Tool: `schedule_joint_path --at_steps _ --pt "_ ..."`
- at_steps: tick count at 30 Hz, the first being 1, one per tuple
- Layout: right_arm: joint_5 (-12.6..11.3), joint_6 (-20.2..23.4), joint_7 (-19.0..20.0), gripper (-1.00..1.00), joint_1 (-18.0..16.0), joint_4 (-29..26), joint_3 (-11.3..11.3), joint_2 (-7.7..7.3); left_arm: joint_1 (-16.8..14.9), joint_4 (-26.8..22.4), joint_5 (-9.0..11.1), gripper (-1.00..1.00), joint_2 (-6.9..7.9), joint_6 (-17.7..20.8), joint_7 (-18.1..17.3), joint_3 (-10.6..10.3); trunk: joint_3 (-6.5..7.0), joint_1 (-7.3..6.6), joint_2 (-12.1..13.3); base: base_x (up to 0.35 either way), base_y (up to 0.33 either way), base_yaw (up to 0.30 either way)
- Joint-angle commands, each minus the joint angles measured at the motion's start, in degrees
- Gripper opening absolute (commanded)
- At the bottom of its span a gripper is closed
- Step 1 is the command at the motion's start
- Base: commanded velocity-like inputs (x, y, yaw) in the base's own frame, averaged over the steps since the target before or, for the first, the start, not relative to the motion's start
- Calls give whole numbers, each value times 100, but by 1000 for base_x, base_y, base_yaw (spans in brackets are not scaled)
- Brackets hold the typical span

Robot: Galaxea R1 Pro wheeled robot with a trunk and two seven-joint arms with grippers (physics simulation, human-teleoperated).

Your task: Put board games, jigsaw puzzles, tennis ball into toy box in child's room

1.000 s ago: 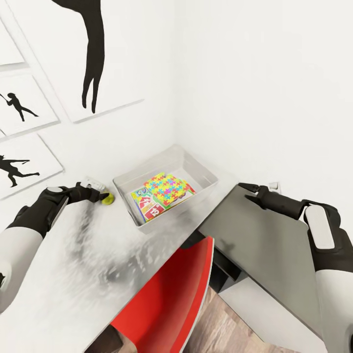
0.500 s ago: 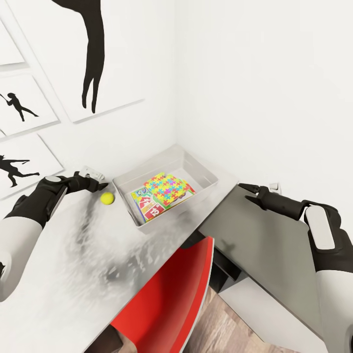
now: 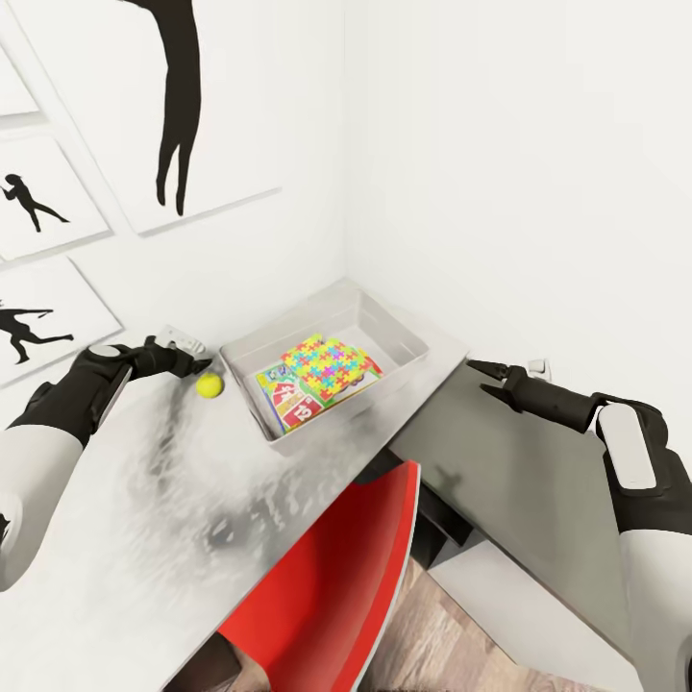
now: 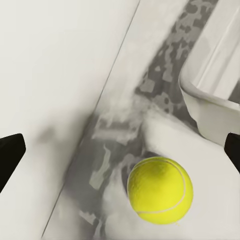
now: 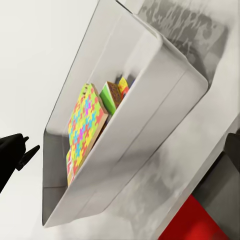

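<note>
Tennis ball (image 3: pixel 210 384) on table (image 3: pixel 144 519), beside toy box (image 3: pixel 399 332)

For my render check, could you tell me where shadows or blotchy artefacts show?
Head view: mottled grey blotches on the table near the tennis ball; left wrist view: the same patchy grey beside the ball, soft shadow beneath; right wrist view: blotches beside the toy box.

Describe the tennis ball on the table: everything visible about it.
The tennis ball is small, round and yellow-green, with a pale curved seam and a felt-like look. It rests on the pale table, casting a soft shadow, between the open left tool and the toy box. It sits close beside the box's outer wall; contact with box or tool isn't visible.
</note>
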Motion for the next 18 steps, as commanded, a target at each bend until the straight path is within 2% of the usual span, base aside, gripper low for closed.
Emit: schedule_joint_path --at_steps 1,8,14,18 --pt "54 24 58 100 -6 1 -9 0 -3 -8 -38 100 6 17 -22 -12 -19 3 -11 0 0 0" --pt "54 24 58 100 -6 1 -9 -10 -2 18 -44 100 2 4 -57 -40 -84 3 -11 0 0 0" --pt "54 24 58 100 -6 1 -9 -16 -3 36 -28 100 4 3 -32 -486 -141 3 -11 0 0 0" --pt "54 24 58 100 -6 1 -9 -19 -4 46 -23 100 -1 8 -21 -567 -178 3 -11 0 0 0"
